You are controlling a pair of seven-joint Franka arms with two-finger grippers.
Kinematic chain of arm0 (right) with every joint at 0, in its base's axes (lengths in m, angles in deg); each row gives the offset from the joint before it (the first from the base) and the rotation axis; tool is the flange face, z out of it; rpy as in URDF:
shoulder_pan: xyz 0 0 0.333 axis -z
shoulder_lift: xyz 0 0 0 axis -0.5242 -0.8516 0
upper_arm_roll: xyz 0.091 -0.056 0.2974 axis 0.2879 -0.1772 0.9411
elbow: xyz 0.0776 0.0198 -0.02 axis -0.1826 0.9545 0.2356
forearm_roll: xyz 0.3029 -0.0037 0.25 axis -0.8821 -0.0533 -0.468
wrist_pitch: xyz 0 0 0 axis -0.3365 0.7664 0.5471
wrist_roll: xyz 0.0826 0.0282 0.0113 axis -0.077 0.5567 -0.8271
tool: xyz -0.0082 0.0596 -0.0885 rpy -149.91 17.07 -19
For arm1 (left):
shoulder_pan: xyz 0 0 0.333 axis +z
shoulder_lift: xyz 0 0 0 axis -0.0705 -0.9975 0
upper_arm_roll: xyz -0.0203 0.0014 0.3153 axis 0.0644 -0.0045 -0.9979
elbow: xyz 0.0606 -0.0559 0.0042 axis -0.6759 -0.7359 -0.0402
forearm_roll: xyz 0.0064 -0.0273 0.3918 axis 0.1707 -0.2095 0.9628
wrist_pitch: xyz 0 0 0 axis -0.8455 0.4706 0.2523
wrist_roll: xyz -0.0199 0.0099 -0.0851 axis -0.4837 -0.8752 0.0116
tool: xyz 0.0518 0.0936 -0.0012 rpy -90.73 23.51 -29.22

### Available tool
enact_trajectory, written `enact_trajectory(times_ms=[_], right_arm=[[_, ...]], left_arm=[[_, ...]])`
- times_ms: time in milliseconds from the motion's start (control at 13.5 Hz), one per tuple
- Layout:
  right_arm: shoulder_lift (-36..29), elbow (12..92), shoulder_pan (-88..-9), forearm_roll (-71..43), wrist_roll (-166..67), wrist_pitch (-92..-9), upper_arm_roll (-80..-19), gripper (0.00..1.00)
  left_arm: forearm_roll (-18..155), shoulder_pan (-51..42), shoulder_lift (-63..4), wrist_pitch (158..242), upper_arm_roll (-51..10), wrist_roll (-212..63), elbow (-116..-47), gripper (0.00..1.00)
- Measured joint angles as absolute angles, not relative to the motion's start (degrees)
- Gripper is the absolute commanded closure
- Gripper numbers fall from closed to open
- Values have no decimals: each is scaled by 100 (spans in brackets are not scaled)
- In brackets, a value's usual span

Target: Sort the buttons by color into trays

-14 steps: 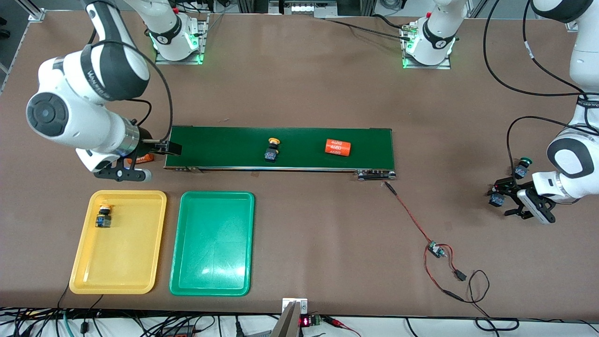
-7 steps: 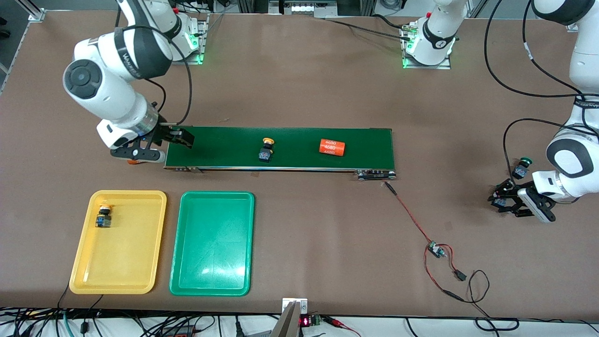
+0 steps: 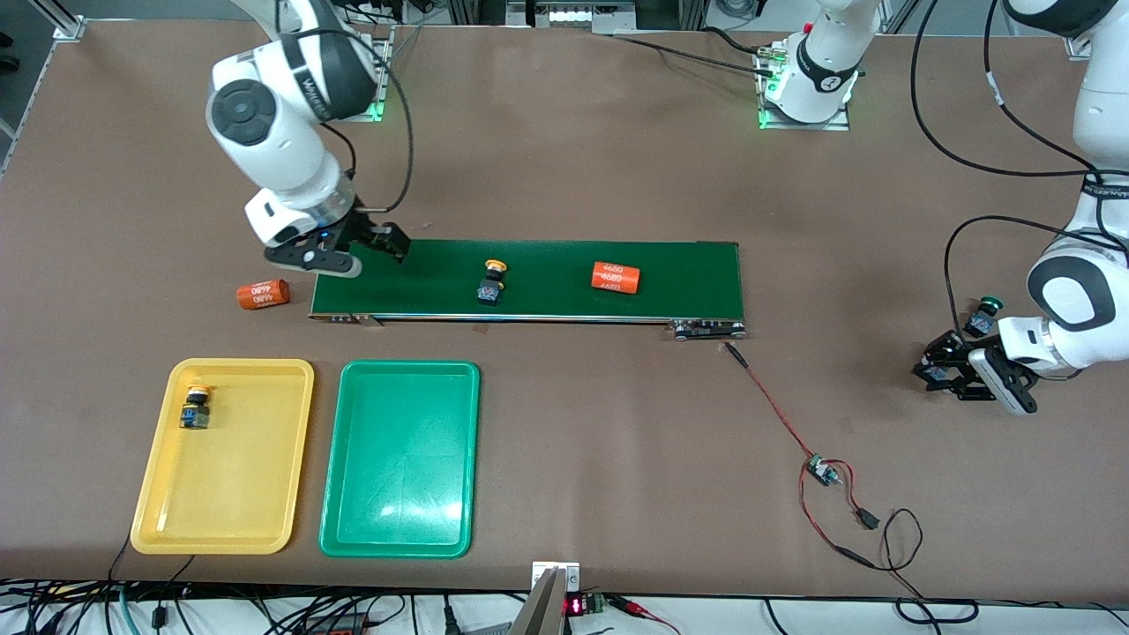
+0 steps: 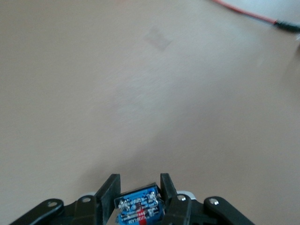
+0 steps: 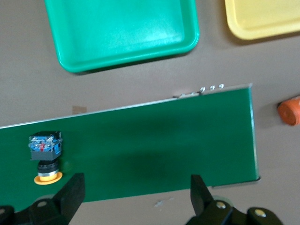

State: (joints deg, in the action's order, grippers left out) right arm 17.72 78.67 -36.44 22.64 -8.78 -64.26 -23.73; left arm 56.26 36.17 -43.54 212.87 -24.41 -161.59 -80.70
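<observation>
The buttons are split four ways: one yellow-capped button (image 3: 195, 407) lies in the yellow tray (image 3: 150, 520), another yellow-capped button (image 3: 490, 282) rides the green conveyor belt (image 3: 688, 273), a green-capped button (image 3: 982, 318) stands on the table at the left arm's end, and a fourth button (image 4: 139, 210) is clamped in the left gripper (image 3: 945, 375). Taking the belt's middle as the clock centre in the front view, the trays sit at about seven o'clock, the left gripper at about four o'clock, the right gripper (image 3: 353, 251) at about nine.

The left gripper's fingers (image 4: 108, 192) are clenched on the button's body, low over bare table, so the step in hand looks like the pick-up of that button; its cap colour cannot be told. The next move would call for a lift and a carry toward the belt or the trays. The right gripper hangs wide open over the belt's end, holding nothing, likely set to take the yellow-capped button.

The brown tabletop also carries two orange cylinders, one on the belt (image 3: 615, 277) and one beside its end (image 3: 263, 294), the empty green tray (image 3: 353, 538), and a red wire (image 3: 776, 410) with a small board.
</observation>
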Motion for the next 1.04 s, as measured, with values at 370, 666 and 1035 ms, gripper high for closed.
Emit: enact_trajectory(times_ms=[370,666,1035], right_arm=[[1757,8052,-3656,2645,-167,-6583,-2113,0],[1471,8083,-3700,2881,98,-6911,-2023,0],[1183,8081,-3723,3178,427,-7232,-2022,0]], left_arm=[[5626,2748,-2852,20357,-2339,-14028,-9032,100],[5626,1589,-1806,20270,-2335,-12161,-9516,100],[5857,653,-1573,20311,-2348,-10615,-9692,100]])
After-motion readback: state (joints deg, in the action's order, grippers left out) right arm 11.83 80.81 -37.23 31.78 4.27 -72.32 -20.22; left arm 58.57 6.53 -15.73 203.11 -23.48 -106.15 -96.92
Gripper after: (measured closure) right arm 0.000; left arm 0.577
